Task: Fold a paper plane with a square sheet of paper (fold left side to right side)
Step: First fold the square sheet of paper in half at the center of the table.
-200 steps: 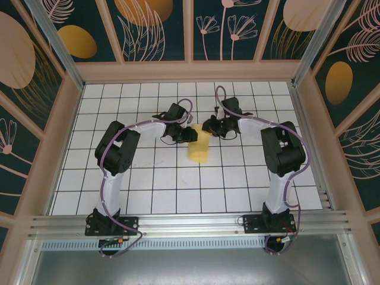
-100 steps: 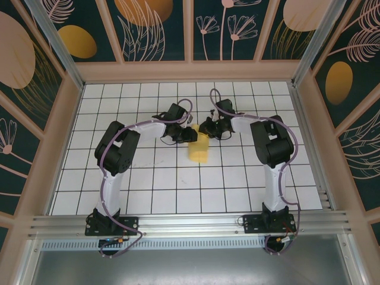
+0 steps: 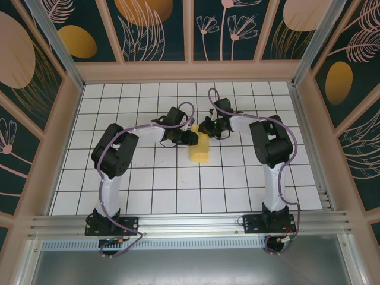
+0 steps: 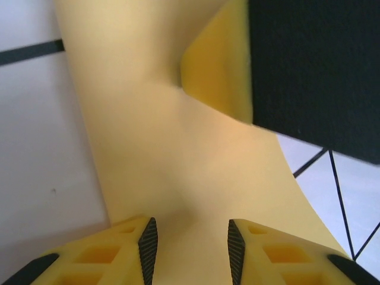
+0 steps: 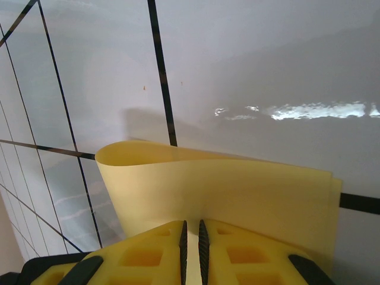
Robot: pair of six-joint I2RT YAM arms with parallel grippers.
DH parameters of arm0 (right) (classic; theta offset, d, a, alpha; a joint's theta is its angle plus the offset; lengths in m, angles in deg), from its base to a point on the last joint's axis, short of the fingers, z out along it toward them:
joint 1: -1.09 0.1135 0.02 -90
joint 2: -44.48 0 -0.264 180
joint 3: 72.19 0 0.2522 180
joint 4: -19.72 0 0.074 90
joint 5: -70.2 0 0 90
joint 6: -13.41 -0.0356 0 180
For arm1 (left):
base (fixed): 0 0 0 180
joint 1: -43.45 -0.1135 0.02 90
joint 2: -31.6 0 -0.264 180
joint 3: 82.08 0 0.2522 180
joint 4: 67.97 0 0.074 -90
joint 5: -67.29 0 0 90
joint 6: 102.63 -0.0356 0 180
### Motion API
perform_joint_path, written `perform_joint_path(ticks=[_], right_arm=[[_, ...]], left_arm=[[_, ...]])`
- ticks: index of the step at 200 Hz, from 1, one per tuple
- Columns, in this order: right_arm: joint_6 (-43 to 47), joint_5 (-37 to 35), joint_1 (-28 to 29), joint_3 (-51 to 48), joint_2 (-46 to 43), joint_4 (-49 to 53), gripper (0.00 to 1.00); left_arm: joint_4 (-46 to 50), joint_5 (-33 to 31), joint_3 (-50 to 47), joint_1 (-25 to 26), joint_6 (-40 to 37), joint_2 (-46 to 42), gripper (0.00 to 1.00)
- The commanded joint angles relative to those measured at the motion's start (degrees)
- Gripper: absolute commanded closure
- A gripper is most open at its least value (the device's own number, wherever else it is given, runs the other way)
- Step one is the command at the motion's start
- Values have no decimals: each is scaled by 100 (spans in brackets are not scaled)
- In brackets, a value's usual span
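Jaws of the right end effector are pressed almost together on one edge of the square sheet of paper, so it is grasping the sheet. From that pinch the yellow paper bows up and away in a smooth curl above the white gridded surface. The left end effector is released: its two fingers stand apart with paper showing through the gap between them, and nothing looks pinched. From above, the sheet lies near the middle of the surface as a narrow doubled-over strip. The left end effector is over its left edge, about midway along, and the right one is on its right edge near the far end. Over the last second the left fingers have spread a little. The right arm has swung its elbow inward, and its end effector has edged slightly left over the paper, while the strip looks slimmer and flatter than before. That suggests the left side is letting go now that the flap is carried across, leaving the right side to lay the edge down; the crease itself does not yet look pressed. Counted: one sheet, two arms, two end effectors.
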Motion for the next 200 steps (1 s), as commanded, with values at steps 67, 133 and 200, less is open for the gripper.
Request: perform_joint_path(ticks=[67, 133, 200], right_arm=[[75, -457, 79, -123, 292, 553, 81], [75, -448, 90, -141, 307, 553, 81], [84, -462, 88, -145, 308, 570, 81]], left_arm=[[75, 420, -701, 305, -603, -427, 60], [-94, 689, -1049, 452, -694, -696, 60], [-207, 717, -1520, 602, -605, -884, 60]])
